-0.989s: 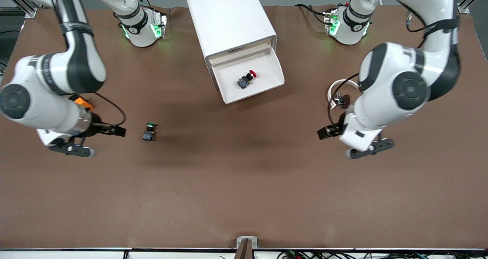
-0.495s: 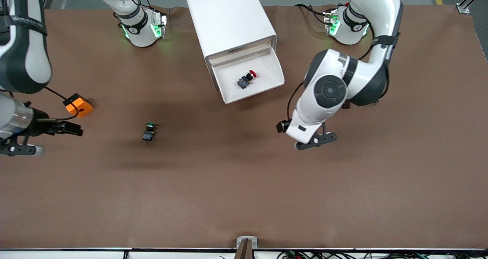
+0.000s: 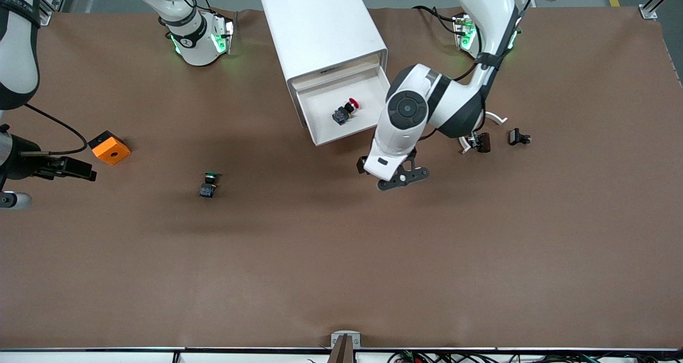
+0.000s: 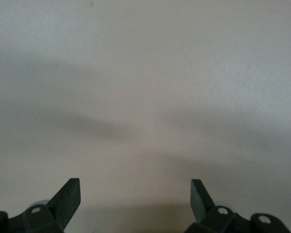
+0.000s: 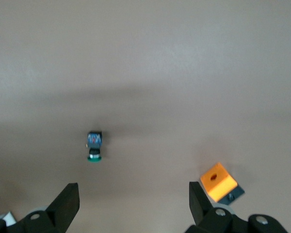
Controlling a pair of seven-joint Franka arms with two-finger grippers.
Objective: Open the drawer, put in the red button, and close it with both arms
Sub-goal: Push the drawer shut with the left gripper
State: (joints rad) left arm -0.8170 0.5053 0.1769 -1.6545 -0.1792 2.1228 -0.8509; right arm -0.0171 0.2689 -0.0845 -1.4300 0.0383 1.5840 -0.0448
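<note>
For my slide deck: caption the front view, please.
Red button lies in the open drawer; left gripper hovers by its front.

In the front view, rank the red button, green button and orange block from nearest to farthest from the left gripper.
From the left gripper, open over bare table by the drawer's front:
1. Red button, in the open drawer.
2. Green button, on the table toward the right arm's end.
3. Orange block, farther toward that end, beside the right gripper.
</note>
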